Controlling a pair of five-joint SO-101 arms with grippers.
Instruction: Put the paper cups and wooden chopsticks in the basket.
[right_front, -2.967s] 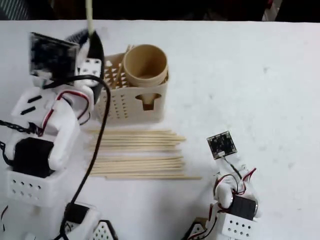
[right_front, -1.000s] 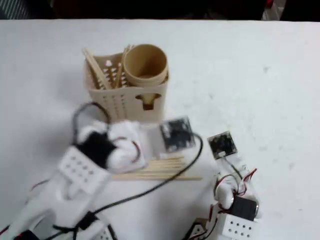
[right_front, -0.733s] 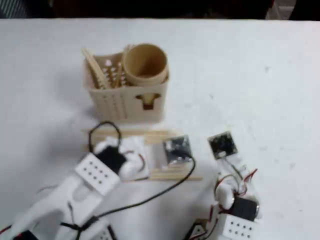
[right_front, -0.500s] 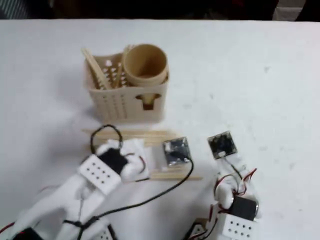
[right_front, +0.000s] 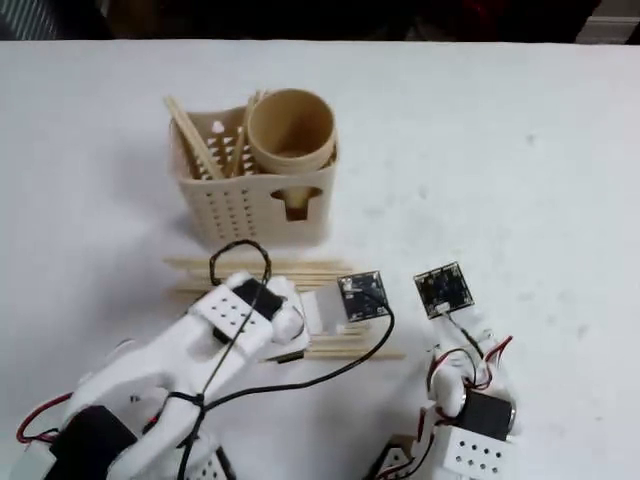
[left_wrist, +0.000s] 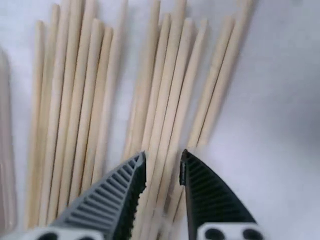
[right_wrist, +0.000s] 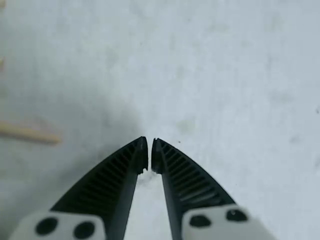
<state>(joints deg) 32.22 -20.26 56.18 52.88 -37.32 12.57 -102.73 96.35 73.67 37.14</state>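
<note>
The left gripper (left_wrist: 163, 159) hangs low over the wooden chopsticks (left_wrist: 85, 100), fingers a little apart with sticks between the tips, and the sticks lie flat on the table (right_front: 520, 150) just before the basket (right_front: 250, 205), their long axis parallel to its front wall, while the right gripper (right_wrist: 149, 147) is closed.

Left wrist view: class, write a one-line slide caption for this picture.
Left gripper, open, poised over wooden chopsticks lying loose on the white table.
</note>
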